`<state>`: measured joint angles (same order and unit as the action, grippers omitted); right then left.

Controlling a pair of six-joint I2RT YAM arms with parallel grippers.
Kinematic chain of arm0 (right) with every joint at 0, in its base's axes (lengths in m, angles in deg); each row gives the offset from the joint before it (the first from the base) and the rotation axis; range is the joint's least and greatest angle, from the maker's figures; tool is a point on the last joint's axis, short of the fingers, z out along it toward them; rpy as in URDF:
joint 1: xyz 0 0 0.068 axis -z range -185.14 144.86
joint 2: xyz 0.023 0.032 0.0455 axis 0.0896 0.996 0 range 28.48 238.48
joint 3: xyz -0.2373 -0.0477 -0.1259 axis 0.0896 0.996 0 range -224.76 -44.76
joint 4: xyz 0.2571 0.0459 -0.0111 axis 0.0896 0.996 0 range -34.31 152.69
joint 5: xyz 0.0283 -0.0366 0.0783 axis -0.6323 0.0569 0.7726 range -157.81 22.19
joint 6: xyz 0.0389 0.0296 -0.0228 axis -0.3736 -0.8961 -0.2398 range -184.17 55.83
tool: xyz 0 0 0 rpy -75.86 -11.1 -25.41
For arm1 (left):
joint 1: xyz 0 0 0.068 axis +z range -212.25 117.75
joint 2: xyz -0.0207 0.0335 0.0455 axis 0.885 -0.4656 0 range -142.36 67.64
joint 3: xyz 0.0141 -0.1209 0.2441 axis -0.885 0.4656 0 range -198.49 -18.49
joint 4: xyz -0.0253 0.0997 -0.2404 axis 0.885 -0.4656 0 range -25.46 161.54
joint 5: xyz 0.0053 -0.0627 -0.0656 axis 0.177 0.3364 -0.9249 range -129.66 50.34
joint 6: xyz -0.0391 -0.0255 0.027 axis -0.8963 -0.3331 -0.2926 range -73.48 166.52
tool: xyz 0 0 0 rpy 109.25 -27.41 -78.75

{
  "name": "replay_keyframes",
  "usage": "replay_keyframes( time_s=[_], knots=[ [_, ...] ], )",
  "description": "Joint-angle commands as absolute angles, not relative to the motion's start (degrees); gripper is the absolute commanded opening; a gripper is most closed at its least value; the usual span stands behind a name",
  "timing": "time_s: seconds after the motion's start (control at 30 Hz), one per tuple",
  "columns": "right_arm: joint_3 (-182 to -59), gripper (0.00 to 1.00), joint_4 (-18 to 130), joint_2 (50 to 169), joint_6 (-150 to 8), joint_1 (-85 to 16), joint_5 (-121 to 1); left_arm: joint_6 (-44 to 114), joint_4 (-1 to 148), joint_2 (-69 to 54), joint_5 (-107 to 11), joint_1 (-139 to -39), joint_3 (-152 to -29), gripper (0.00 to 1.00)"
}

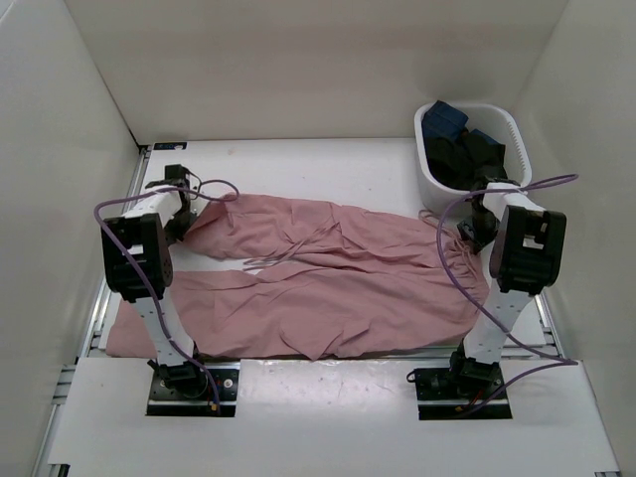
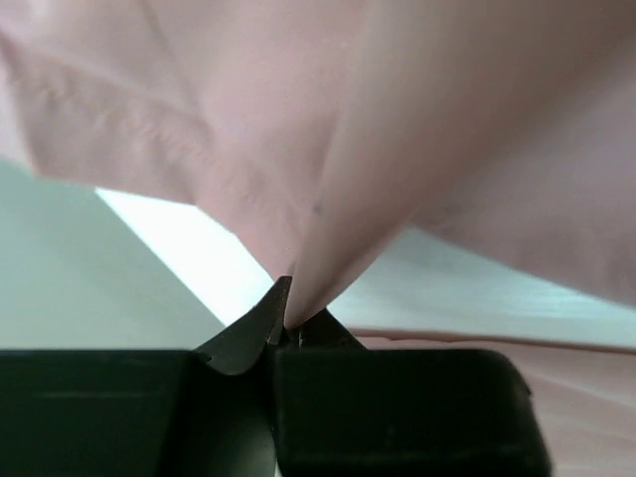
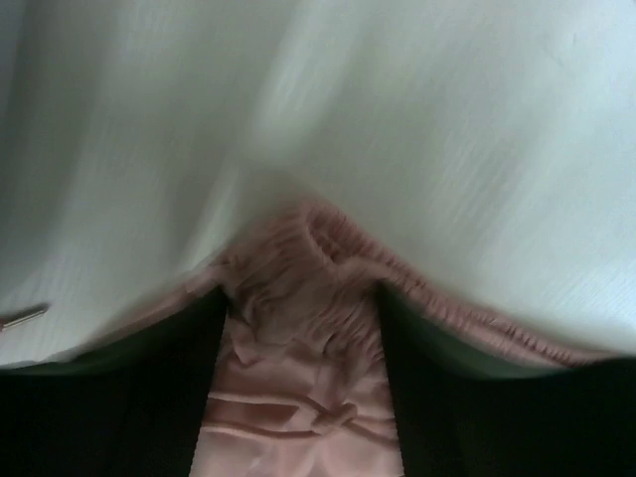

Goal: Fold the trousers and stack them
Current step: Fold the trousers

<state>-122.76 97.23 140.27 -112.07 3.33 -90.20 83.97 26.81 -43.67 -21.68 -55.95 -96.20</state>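
Left tool [image 2: 288, 320]: clamped tight on a pinch of leg fabric at the trousers' [image 1: 328, 288] left end. Trousers lie spread across desk [image 1: 298, 164], legs left, waist right. Right tool [image 3: 298, 298]: jaws apart, straddling the waistband [image 3: 328, 234].

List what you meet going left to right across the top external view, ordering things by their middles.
Left white-and-black robot arm → dusty-pink, wrinkled fabric trousers spread over the table → right white-and-black robot arm.
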Motion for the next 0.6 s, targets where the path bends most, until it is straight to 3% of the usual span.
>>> replay_keyframes(
  time_s=[0.0, 0.1, 0.2, 0.57],
  knots=[
    [-126.5, 0.48, 98.9, 143.8, -113.7, 3.0, -95.0, 84.5, 26.9, -38.7, -20.5, -55.8, -97.9, 0.14],
    [-126.5, 0.15, 99.5, 144.4, -114.9, 3.0, -95.0, 84.5, 26.3, -37.6, -20.5, -55.3, -97.9, 0.14],
    [-123.7, 0.04, 99.5, 142.0, -114.9, 3.0, -95.0, 84.5, 26.3, -36.5, -19.9, -55.3, -97.9, 0.14],
    [-122.6, 0.00, 100.0, 124.1, -106.9, 3.0, -92.2, 89.5, 22.8, -34.6, -14.9, -49.1, -110.5, 0.14]
  ],
)
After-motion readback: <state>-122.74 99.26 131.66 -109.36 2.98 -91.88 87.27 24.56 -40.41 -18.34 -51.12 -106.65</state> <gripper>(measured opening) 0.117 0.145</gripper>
